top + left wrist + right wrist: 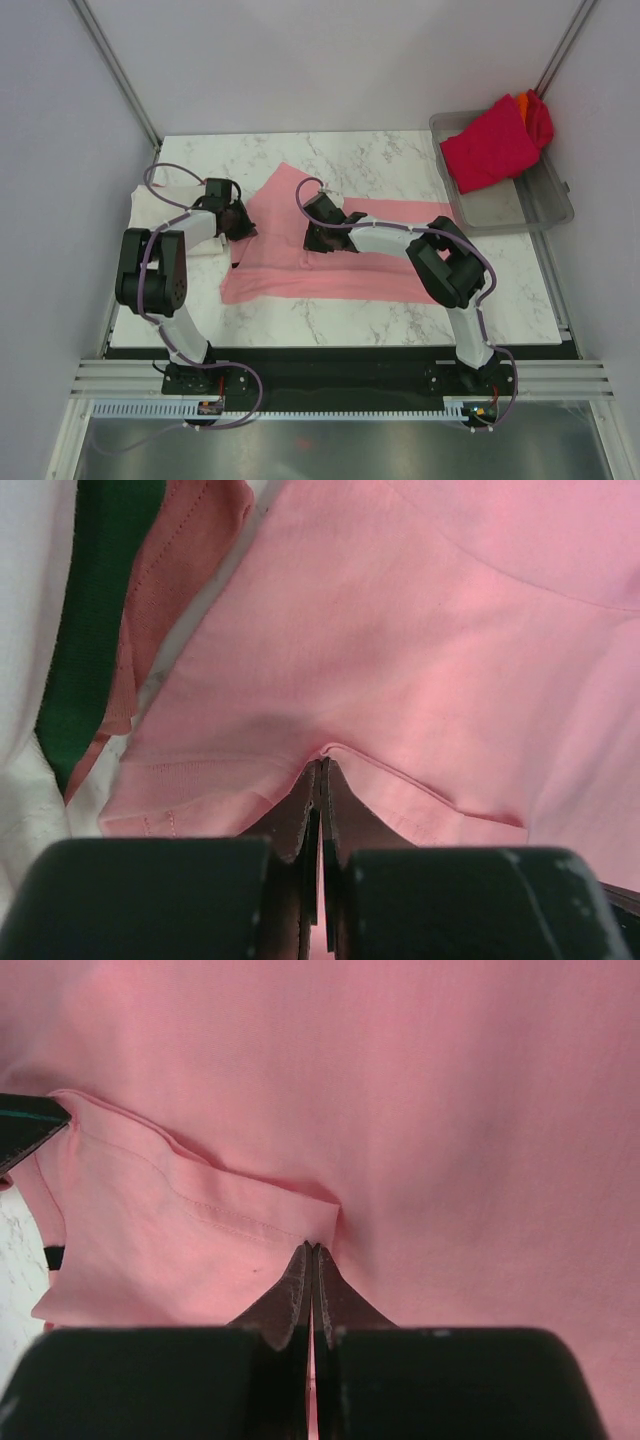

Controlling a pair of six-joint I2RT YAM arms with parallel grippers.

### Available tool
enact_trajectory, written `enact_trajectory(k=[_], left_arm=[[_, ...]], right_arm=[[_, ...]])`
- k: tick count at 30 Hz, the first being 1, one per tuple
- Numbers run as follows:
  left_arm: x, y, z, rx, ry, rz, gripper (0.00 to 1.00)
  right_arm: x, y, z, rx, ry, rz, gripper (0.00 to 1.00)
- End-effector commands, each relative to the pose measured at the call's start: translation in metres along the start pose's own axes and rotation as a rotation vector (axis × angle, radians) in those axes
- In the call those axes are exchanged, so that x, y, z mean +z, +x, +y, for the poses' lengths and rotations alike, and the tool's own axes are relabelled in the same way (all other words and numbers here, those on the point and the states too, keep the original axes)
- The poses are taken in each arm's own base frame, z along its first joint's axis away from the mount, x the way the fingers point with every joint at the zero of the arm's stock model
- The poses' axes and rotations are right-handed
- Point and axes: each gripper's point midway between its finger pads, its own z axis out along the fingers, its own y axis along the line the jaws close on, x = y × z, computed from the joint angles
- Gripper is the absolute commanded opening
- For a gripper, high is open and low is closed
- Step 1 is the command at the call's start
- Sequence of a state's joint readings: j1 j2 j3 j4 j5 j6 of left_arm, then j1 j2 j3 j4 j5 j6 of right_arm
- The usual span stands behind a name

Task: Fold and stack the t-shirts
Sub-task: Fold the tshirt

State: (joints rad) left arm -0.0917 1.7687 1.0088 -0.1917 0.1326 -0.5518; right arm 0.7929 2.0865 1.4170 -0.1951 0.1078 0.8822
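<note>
My left gripper [322, 772] is pinched fully together on a hemmed edge of the pink t-shirt [330, 280], with the fold of cloth caught right at my fingertips. My right gripper [312, 1250] is clamped the same way on another stitched hem of that shirt, and the rest of the fabric spreads flat ahead of and to both sides of it. The shirt lies with its near side folded over onto its body on the marble table [400, 160] under and between my two grippers, so I judge its first fold is largely made.

Off to the left of my left gripper sit a white cloth [30, 630] with a green band [100, 600] and a salmon cloth [170, 580]; I cannot tell whether these are folded.

Far out beyond my right gripper, to its right, a crimson t-shirt [490, 145] lies bunched in the grey tray [520, 215] with an orange t-shirt [540, 115] behind it. Both look unfolded, so most of the task remains.
</note>
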Motion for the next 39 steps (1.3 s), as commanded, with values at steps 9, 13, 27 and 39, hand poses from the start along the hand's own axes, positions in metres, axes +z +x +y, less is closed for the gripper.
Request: enact_trajectory(k=[9, 13, 27, 39], left_arm=[[-0.048, -0.040, -0.031, 0.058, 0.082, -0.160, 0.02], [-0.045, -0.047, -0.040, 0.056, 0.108, -0.162, 0.02], [-0.036, -0.078, -0.064, 0.065, 0.139, -0.190, 0.02], [-0.020, -0.087, -0.066, 0.058, 0.112, -0.195, 0.35]], right_arm=[[-0.035, -0.031, 0.016, -0.023, -0.031, -0.106, 0.00], [-0.035, -0.037, 0.013, -0.033, -0.012, -0.127, 0.00], [-0.031, -0.050, 0.005, -0.033, 0.036, -0.172, 0.00], [-0.053, -0.083, -0.009, -0.054, 0.091, -0.292, 0.57]])
